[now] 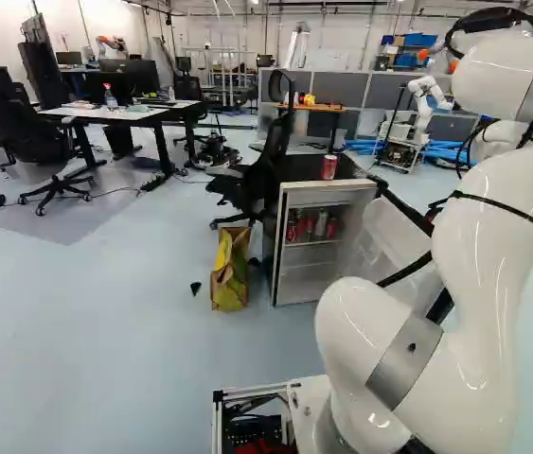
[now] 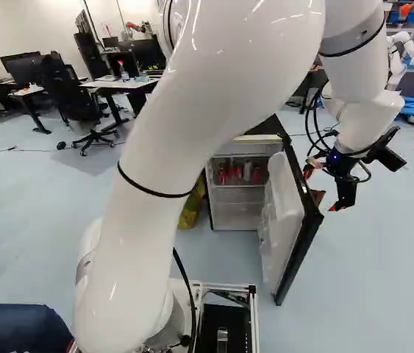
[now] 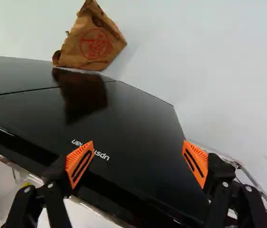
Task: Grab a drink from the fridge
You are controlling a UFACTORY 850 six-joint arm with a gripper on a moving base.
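My gripper (image 2: 323, 190) hangs on the outer side of the opened fridge door (image 2: 292, 220), at the right of the right base view. In the wrist view the gripper (image 3: 138, 161) is open, its orange pads wide apart, with the door's glossy black outer face (image 3: 128, 118) beyond and between them. The fridge (image 1: 286, 274) stands with its inside showing. Several drink cans (image 1: 320, 224), red ones and a silver one, stand on its upper shelf. Another red can (image 1: 328, 167) stands upright on the fridge top. Nothing is between the fingers.
A brown paper bag (image 3: 93, 40) lies past the door's far edge. The yellow-green bag (image 1: 229, 270) is beside the fridge, near an office chair (image 1: 258, 180). Desks stand at the back left, another robot (image 1: 424, 99) behind. A person's leg (image 2: 19, 327) shows near the base.
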